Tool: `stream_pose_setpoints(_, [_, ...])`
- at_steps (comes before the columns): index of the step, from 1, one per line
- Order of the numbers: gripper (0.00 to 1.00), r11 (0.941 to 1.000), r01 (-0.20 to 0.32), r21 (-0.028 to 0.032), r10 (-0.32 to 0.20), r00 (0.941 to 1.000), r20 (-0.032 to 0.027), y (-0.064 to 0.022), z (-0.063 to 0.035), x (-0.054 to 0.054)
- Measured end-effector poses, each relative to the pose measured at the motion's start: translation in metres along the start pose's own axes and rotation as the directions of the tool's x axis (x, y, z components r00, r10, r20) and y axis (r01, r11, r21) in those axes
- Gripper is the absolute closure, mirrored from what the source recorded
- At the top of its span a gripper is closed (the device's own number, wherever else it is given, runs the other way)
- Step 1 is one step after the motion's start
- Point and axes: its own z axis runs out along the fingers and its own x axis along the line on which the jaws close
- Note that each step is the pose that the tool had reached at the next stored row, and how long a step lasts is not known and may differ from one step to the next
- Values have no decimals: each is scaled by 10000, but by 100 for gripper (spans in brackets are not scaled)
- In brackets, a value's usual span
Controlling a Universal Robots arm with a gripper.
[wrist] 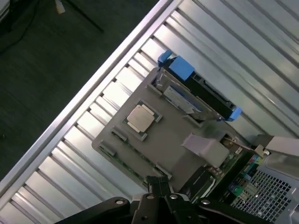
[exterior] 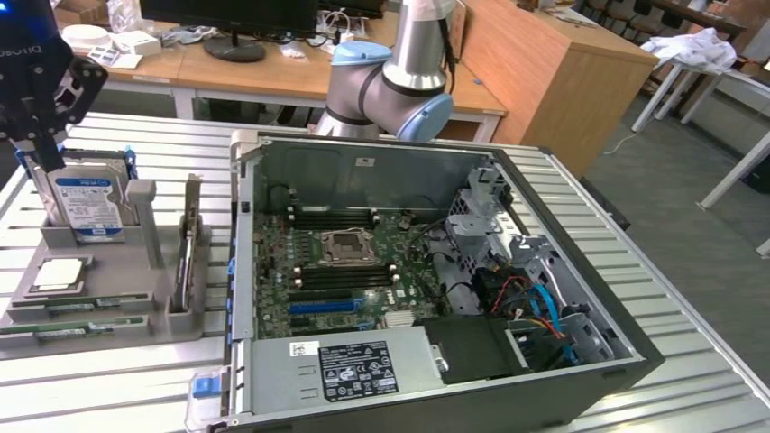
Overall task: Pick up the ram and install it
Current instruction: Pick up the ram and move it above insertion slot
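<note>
Above the gray tray (exterior: 114, 271), at nine o'clock of the open PC case (exterior: 361, 171), end effector (exterior: 46, 153) hung closed, apparently empty. Ram (exterior: 96, 307) lay in the tray, unpicked. Pickup and install both left.

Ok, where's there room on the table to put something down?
The bare table on the camera's side of the grey tray is free, and so is the strip along the exterior view's right of the open computer case. It is crowded on the tray, with the hard drive and the gripper over it, and inside the case.
</note>
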Motion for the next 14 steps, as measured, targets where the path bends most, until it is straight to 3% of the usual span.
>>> stream_pose_setpoints(4, [89,9973,728,-19,-728,9973,-33,0,0,0])
stream_pose_setpoints(7, [89,9920,1264,-33,-1265,9920,-55,0,1,0])
stream_pose_setpoints(11, [89,9800,1989,-55,-1989,9800,-85,0,1,0])
stream_pose_setpoints(14, [89,9679,2513,-73,-2514,9678,-106,0,1,0])
